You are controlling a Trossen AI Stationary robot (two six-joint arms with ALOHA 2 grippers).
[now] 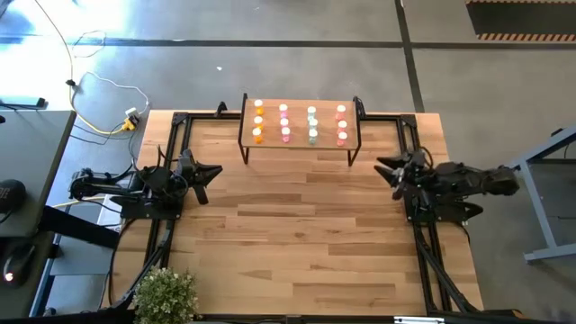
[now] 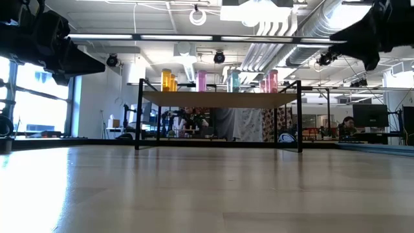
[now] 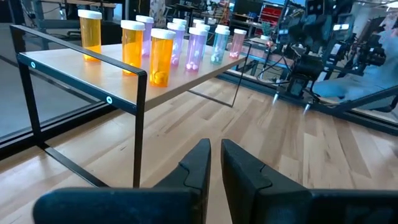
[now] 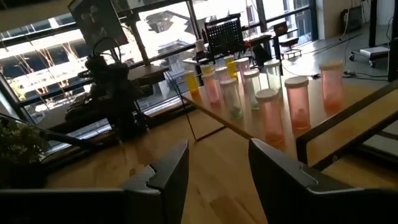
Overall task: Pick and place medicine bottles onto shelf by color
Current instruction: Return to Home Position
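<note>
The medicine bottles (image 1: 284, 122) stand in four colour columns on the shelf (image 1: 327, 126), flanked by the left end effector (image 3: 215, 145), pressed nearly together, and the right end effector (image 4: 219, 147), spread.

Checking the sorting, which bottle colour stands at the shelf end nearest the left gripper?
The orange bottles; pink, teal and red stand farther along the shelf.

Bright, even daylight, glare, faint shadows
</note>
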